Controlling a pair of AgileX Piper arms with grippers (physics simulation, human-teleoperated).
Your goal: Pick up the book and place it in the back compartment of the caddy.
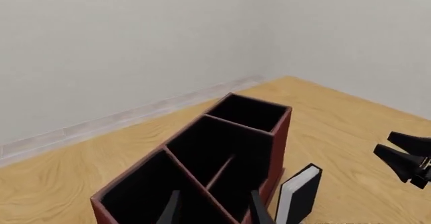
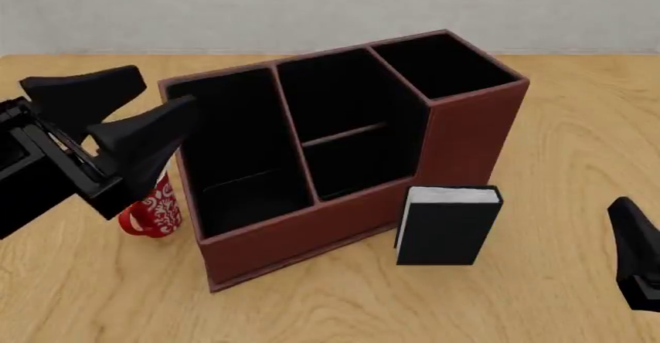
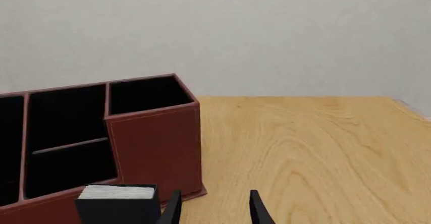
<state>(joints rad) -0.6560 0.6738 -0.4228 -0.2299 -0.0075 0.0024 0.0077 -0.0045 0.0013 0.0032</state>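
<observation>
Right gripper: black two-fingered gripper (image 3: pixel 212 208), fingers spread with nothing between them, low over the table near the front edge.
Book: small thick black hardcover with a white page block (image 2: pixel 447 225), upright on the table, just left of and ahead of the right gripper, beside the caddy's front wall below the tall square bay; whether it touches the wall cannot be told.
Left gripper: black gripper (image 2: pixel 119 115), fingers spread and holding nothing, raised beside the caddy's left wall.
Caddy: large dark reddish-brown leather-like box with black lining (image 2: pixel 469 138), three bays, stepped wall.
Back compartment: tall square bay at the caddy's right end, between the two grippers.
Surface: light wood-grain table (image 2: pixel 577 127).
Room: plain pale wall (image 3: pixel 269 32); the left wrist view adds a room corner and a pale skirting strip (image 1: pixel 121 115).
View differences: only the front view shows a red-and-white patterned mug (image 2: pixel 153 213), below the left gripper at the caddy's left wall. The left wrist view shows the right gripper across the table.
Writing: no writing can be made out.
</observation>
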